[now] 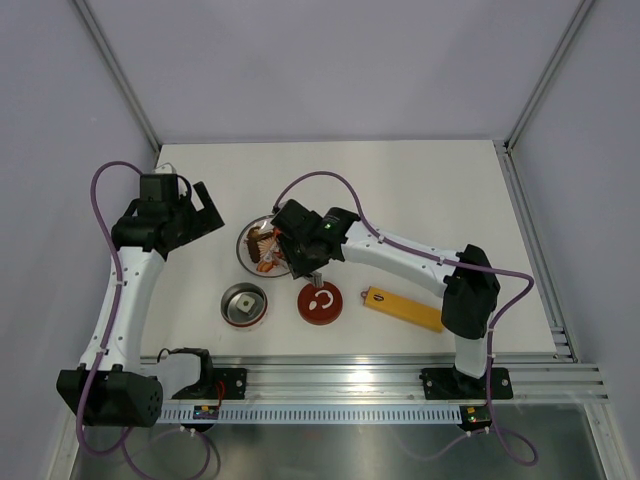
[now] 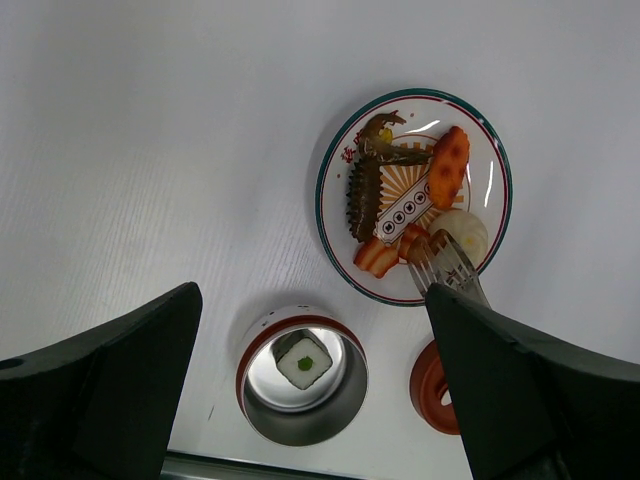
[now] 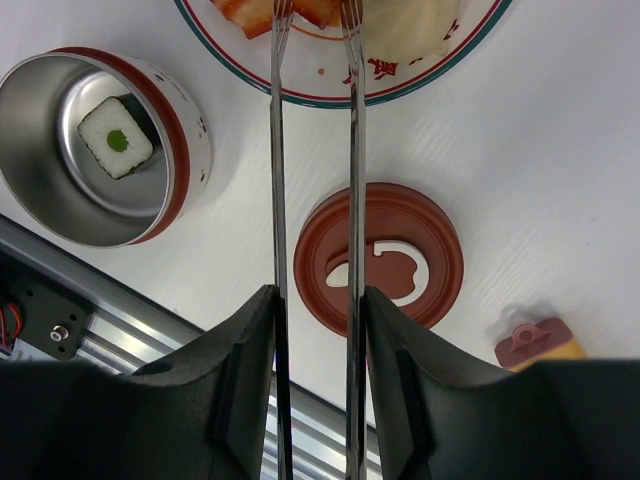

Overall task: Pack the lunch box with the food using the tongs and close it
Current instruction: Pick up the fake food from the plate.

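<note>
The red lunch box (image 1: 243, 305) stands open near the front, its steel wall (image 2: 300, 425) around one white square piece with a green centre (image 2: 304, 362). Its dark-red lid (image 1: 320, 303) lies flat to the right of it. More food (image 2: 400, 190), brown, orange and cream, lies on the plate (image 1: 245, 240). My right gripper (image 3: 318, 300) is shut on the tongs (image 3: 277, 150); both arms run between its fingers, spread apart, with their tips (image 2: 445, 265) at the plate's orange and cream pieces. My left gripper (image 2: 310, 295) hangs open and holds nothing, up and left of the plate.
A long yellow-orange bar (image 1: 402, 309) with a red tag (image 3: 525, 343) lies right of the lid. The aluminium rail (image 1: 380, 380) runs along the table's front edge, just in front of the lunch box. Grey walls enclose the white table (image 1: 420, 190).
</note>
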Available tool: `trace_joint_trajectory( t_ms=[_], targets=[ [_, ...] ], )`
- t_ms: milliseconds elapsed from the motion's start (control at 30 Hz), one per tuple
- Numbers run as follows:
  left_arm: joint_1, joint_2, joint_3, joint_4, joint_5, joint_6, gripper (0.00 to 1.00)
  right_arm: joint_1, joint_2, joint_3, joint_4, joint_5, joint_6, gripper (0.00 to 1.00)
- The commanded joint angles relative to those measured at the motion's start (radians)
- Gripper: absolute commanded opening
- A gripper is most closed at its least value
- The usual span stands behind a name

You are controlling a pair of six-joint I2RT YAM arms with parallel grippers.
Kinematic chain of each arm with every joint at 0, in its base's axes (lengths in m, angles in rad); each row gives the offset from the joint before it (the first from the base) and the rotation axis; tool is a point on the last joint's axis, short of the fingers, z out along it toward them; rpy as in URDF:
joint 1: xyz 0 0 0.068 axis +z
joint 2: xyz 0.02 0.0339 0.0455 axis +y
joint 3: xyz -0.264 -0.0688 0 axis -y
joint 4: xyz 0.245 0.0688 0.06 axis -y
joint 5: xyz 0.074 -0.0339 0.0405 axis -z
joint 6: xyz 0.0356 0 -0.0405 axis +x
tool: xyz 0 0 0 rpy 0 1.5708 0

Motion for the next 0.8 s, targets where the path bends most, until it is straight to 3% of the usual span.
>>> trace_joint_trajectory(
  t_ms=[0,767],
  targets=[
    [0.006,0.001,0.001,0.039,0.005,0.006,0.99,0.002,-0.058,-0.006,0.026,0.03,0.036,0.46],
    [0.006,-0.001,-0.006,0.039,0.0,0.012,0.99,0.001,0.044,0.057,0.024,0.032,0.038,0.48]
  ],
)
